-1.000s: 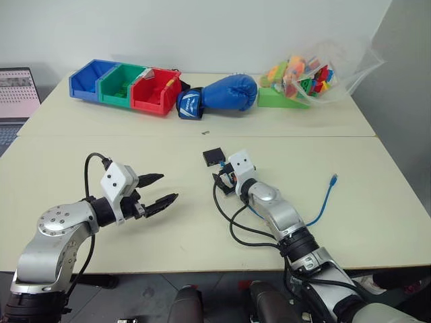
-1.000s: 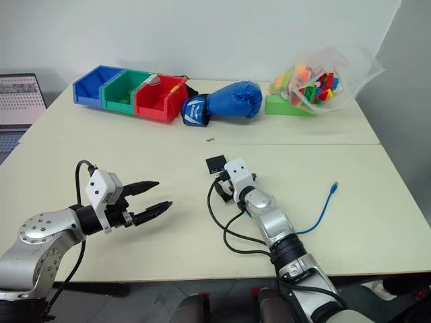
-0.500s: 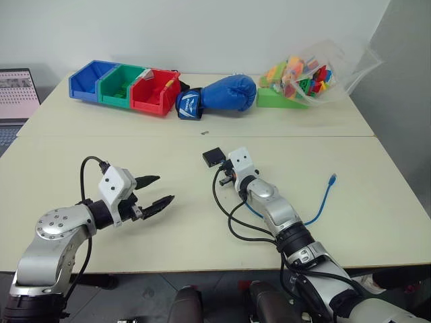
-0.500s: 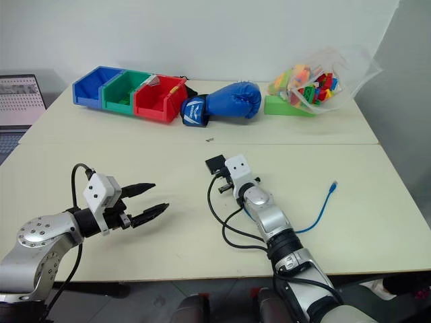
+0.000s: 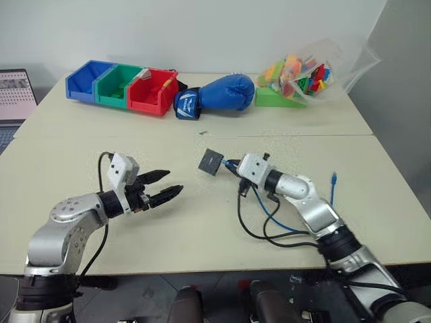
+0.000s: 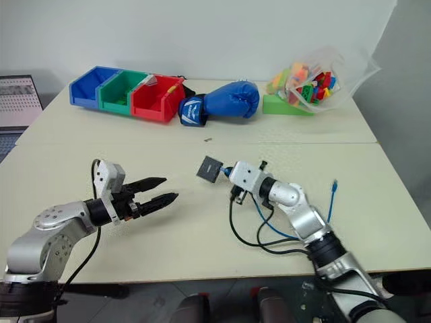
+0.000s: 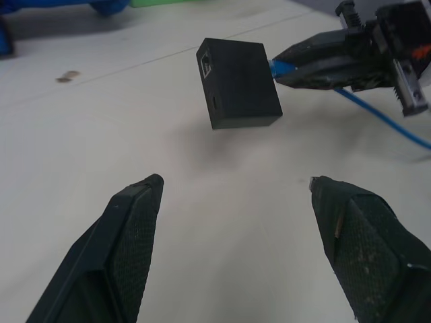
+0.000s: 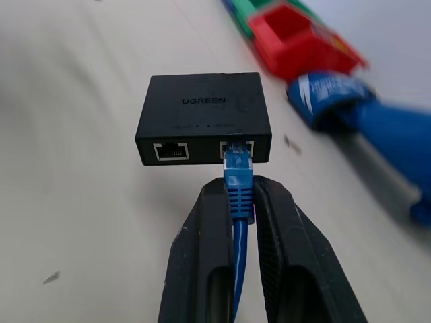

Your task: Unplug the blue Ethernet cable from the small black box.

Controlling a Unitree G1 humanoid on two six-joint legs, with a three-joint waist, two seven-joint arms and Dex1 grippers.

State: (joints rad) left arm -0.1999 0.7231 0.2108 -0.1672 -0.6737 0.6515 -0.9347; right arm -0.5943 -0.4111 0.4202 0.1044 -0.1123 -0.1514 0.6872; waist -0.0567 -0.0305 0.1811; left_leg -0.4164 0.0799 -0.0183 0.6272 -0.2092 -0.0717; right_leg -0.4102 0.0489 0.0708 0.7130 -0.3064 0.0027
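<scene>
A pale cream counter [image 5: 202, 222] made of 2 slabs butted along a seam runs across the room, with a white wall behind and a grey partition at the right. Along the far edge sit a row of 3 plastic bins [image 5: 121, 86], blue, green and red, then a blue boxing glove [image 5: 217, 94], a green wedge block [image 5: 275, 98] and a clear bag of coloured toy bricks [image 5: 311, 70]. A laptop screen [image 5: 17, 87] shows at the far left.

The left gripper [image 5: 165, 186] hovers over the near left of the counter, its 2 black jaws spread wide with nothing between them, aimed toward the box.

The right gripper [image 8: 237, 202] has its jaws pinched tight on the thin bright-blue Ethernet cable [image 8: 237, 185] just behind the plug, which is seated in 1 of the 2 ports of the small matte-black rectangular box [image 8: 205, 114]. The box [image 5: 211, 161] appears lifted clear of the counter and tilted, near the middle. The cable loops back toward the near right, and its free plug lies by the right edge.
</scene>
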